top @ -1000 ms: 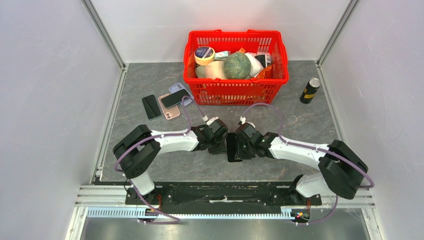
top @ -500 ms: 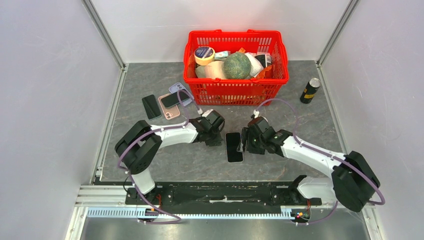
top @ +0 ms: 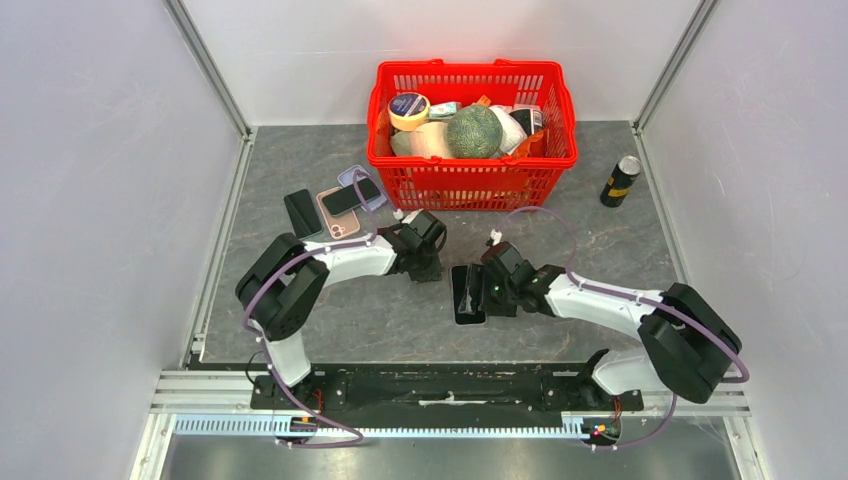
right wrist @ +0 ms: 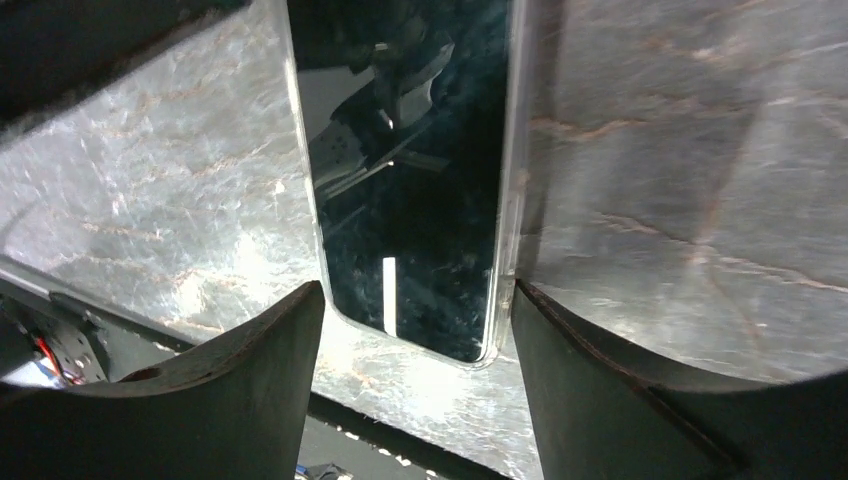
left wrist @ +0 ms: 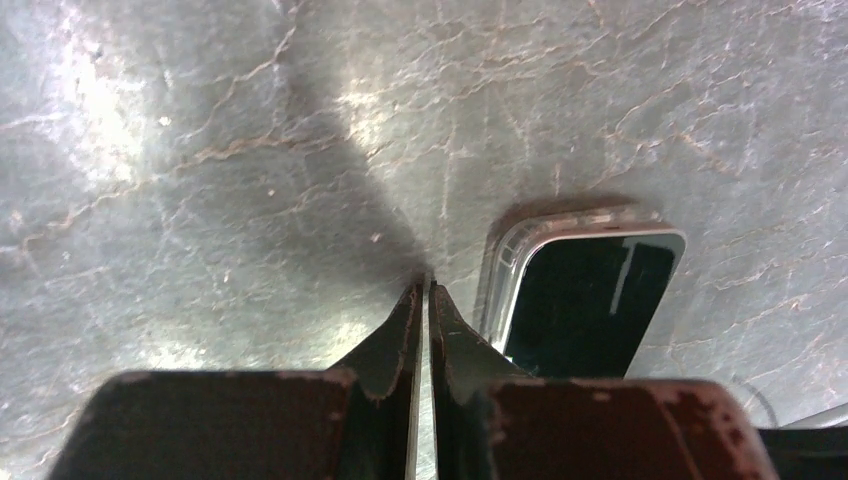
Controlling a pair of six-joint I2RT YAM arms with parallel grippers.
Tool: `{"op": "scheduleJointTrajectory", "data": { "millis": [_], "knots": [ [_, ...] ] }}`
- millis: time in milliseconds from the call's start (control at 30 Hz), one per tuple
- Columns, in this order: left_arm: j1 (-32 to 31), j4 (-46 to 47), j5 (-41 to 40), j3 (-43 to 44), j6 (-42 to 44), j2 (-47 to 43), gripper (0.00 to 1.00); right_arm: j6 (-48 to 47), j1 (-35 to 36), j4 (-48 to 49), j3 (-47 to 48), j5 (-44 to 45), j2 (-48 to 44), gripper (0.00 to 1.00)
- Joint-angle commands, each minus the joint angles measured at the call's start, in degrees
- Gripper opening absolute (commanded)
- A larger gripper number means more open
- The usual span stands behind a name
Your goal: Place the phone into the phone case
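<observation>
- Checking in: where's the phone [top: 467, 293] now?
- Flat on the surface [top: 400, 330], screen up, between your two arms, with the clear case [right wrist: 508, 200] rimming it. It looks seated to me, though I can't see every corner.
- And the end effectors?
- Your right end effector [right wrist: 415, 300] is spread wide and straddles the phone's long edges. Whether the fingers touch them, I can't tell. Your left end effector [left wrist: 425, 290] is pressed together, empty, just beside one short end.
- What could go wrong?
- If you squeeze the right one on that soft rim, you could peel it back or tip the phone up. A sideways nudge from the left one could skew it.
- What changed?
- A second ago both met at the phone, the right one closed. Since then they parted. Your left drew back towards the loose phones [top: 340, 215], and your right returned, opened.
</observation>
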Motion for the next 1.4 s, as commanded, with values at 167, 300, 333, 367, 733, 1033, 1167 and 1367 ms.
{"op": "scheduleJointTrajectory", "data": {
  "millis": [167,300,333,367,733,1033,1167,1367],
  "knots": [
    [0.78,-2.47,1.61,7.03,4.63,5.95,0.11,5.38,7.88,5.63,2.24,1.09,3.71,0.75],
    [0.7,-2.43,4.87,8.8,5.98,7.99,0.1,5.92,10.08,7.54,3.97,0.68,5.83,0.76],
    [0.7,-2.28,6.38,9.35,6.48,8.77,0.11,5.82,10.52,7.57,4.59,0.71,6.4,0.76],
    [0.62,-2.05,8.06,9.77,7.11,9.37,0.11,5.47,10.76,7.29,5.12,0.74,6.75,0.76],
    [-3.08,-0.73,20.03,15.42,12.92,15.76,0.1,2.03,10.76,-6.7,1.96,12.81,-9.36,0.88],
    [-5.38,0.07,20.19,14.07,14.13,13.4,0.15,0.53,3.38,-14.1,-2.72,15.01,-19.44,0.92],
    [-4.63,-2.09,14.58,12.73,14.24,7.01,0.26,-0.78,2.22,-11.88,-4.01,12.92,-19.41,0.91],
    [-4.22,-5.21,7.43,7.13,12.83,-2.6,0.32,-1.72,2.04,-8.34,-4.19,10.94,-14.8,0.82]
  ]
}}
